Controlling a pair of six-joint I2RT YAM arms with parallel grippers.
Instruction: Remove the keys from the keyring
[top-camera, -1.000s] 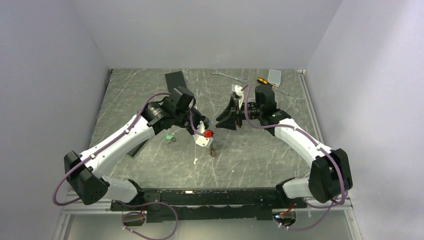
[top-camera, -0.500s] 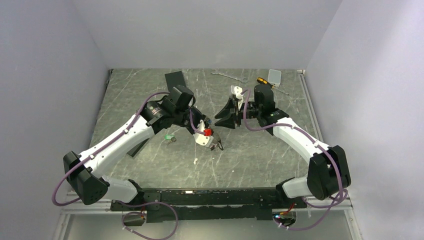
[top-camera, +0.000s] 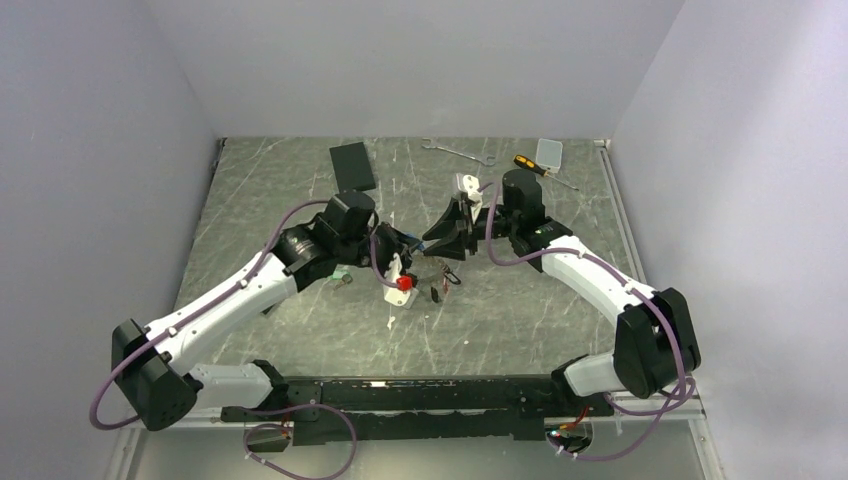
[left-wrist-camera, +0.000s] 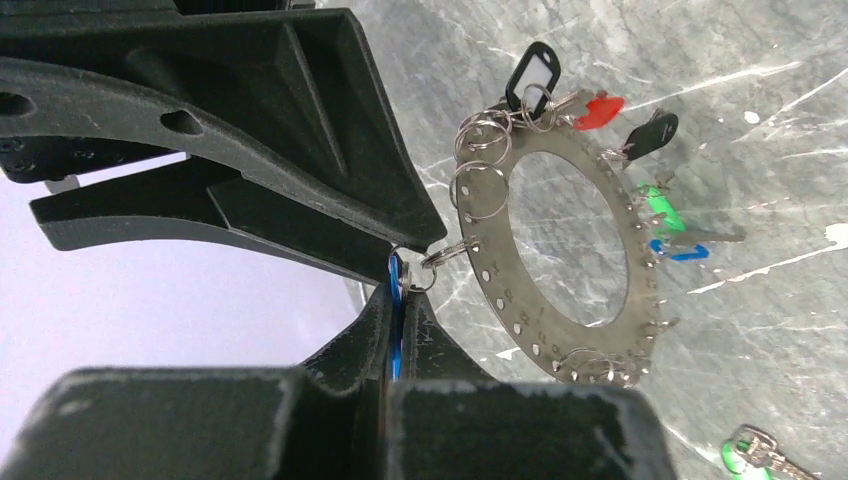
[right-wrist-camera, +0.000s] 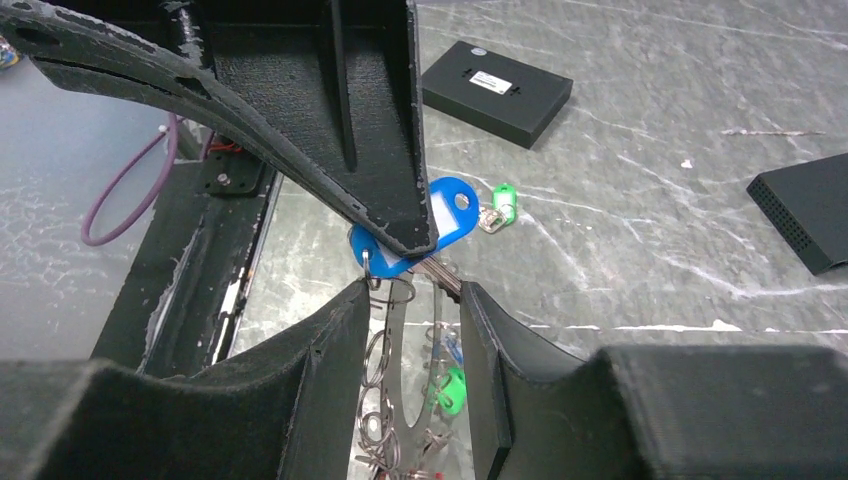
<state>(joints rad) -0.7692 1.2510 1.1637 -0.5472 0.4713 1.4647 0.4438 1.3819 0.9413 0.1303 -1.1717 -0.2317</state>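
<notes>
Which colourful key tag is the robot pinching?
The big blue tag, clamped edge-on in the left gripper. The red tag, green tag and smaller blue one dangle free on the keyring's far side.

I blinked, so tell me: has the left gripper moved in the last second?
Yes. The left gripper has turned a little, its fingertips almost still, and its arm no longer covers the black box's outline.

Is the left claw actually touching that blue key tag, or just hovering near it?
Touching. The left wrist view shows the blue key tag pinched inside the shut left claw, with no gap on either side.
</notes>
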